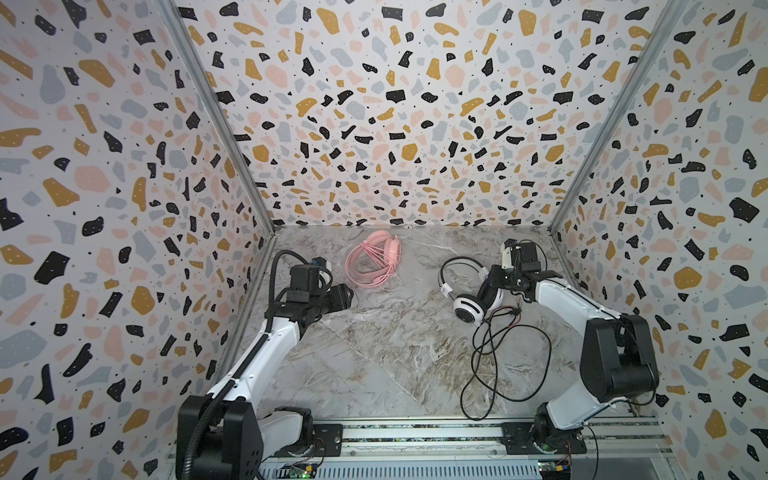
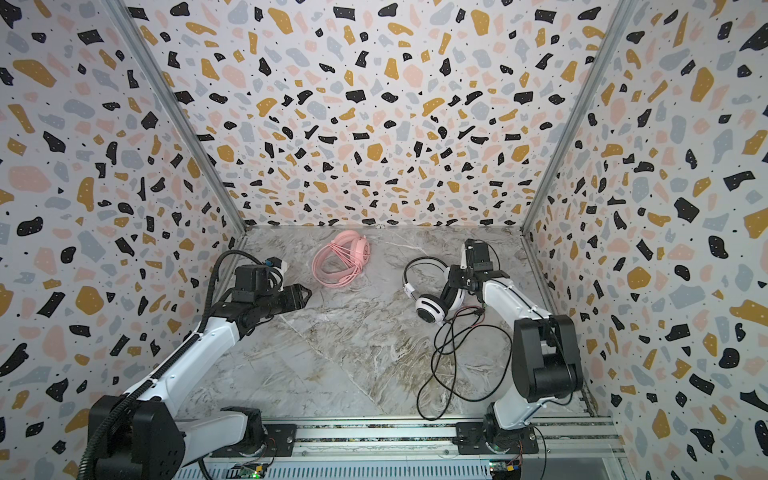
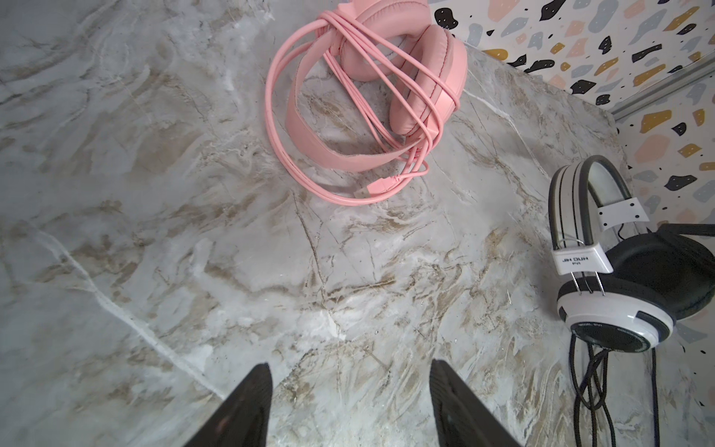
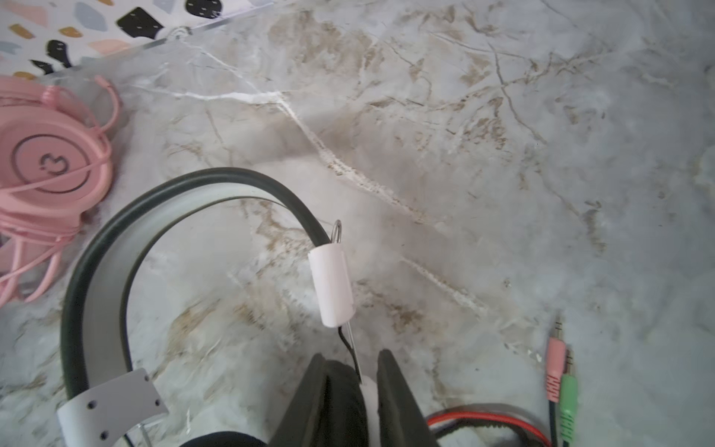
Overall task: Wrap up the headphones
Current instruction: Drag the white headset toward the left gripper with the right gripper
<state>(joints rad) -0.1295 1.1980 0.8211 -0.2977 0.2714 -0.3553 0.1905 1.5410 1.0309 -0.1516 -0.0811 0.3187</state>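
Where right fingers (image 4: 398, 406) pinch white-and-black headset (image 4: 100, 240), gripped earcup (image 4: 342, 391) mostly hidden.

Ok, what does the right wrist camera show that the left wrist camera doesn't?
Only the right wrist view: the right gripper closed on an ear cup of the white-and-black headset, and the pink and green plugs lying on the table. Only the left wrist view: the left gripper, open over bare table, and the USB plug of the pink headset. Both: the pink headset with its cable wound round it, and the white-and-black headset's headband.
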